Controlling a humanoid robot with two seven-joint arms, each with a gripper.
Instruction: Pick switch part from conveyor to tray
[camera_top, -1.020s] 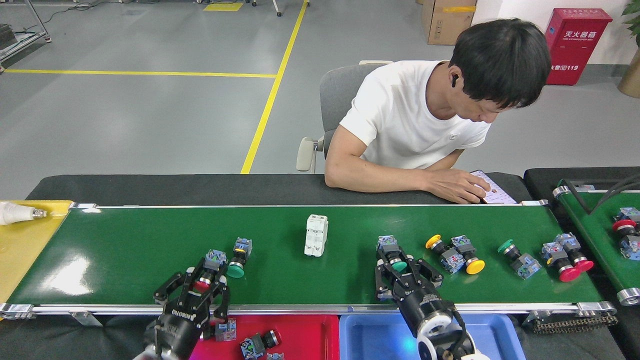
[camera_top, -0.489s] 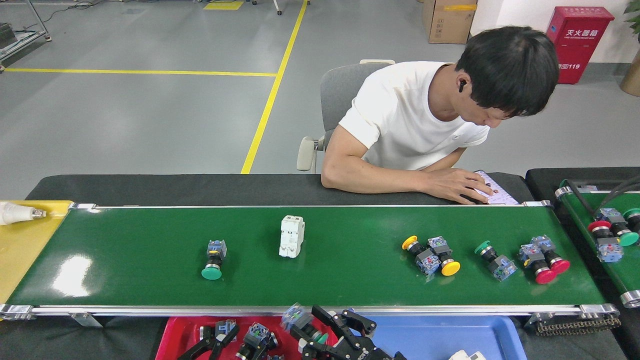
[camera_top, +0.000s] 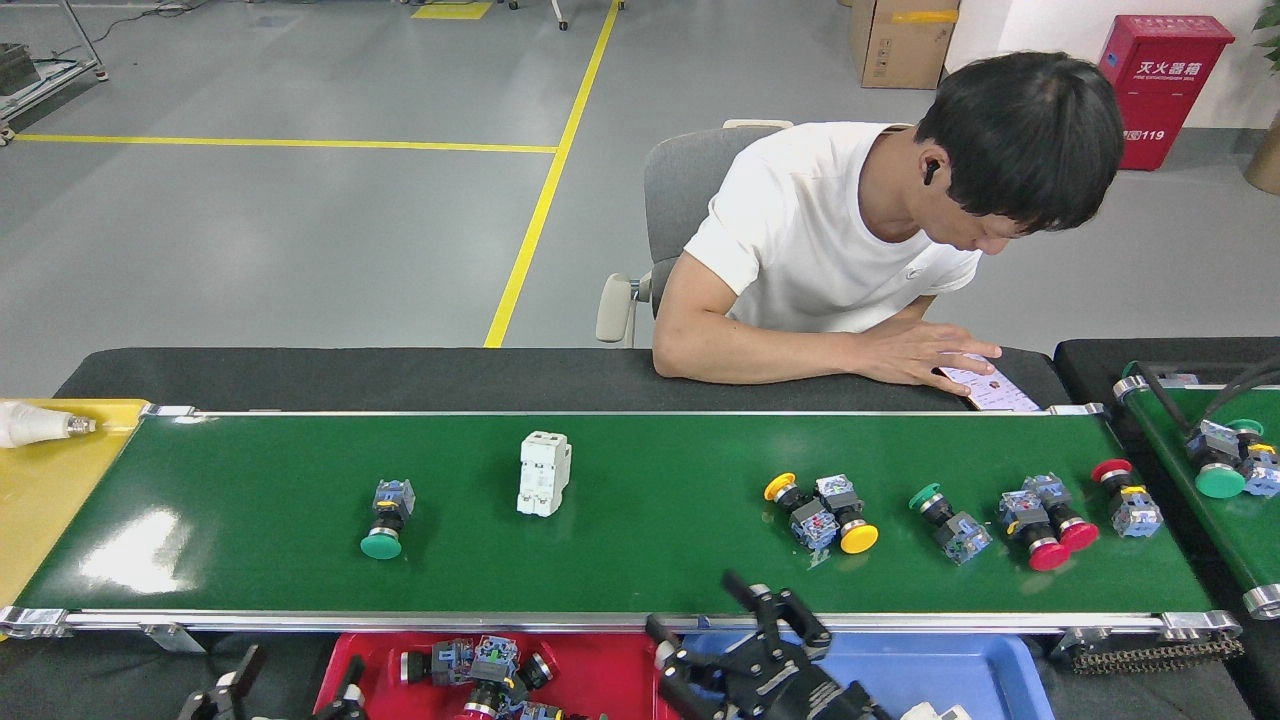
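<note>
The conveyor (camera_top: 640, 580) runs across the view and carries several switch parts: a green-capped one (camera_top: 385, 520) at the left, a yellow-capped pair (camera_top: 822, 512), a green one (camera_top: 948, 522) and red ones (camera_top: 1040, 518) toward the right. The red tray (camera_top: 610, 670) below the near rail holds several switch parts (camera_top: 482, 668). My right gripper (camera_top: 705, 625) hangs open over the seam between the red and blue trays, with nothing between its fingers. My left gripper (camera_top: 295, 692) is open at the bottom edge, just left of the red tray, and mostly cut off.
A white breaker block (camera_top: 543, 473) lies on the belt. A blue tray (camera_top: 960, 670) sits right of the red one and a yellow tray (camera_top: 45, 490) at the left end. A narrower green belt (camera_top: 1190, 470) with more switches is at the right. A person (camera_top: 850, 250) sits behind the conveyor.
The belt carried its parts leftward. Both grippers drew back from the belt to the trays. The right gripper held a green-capped switch half a second ago and is now empty; the left sank to the bottom edge.
</note>
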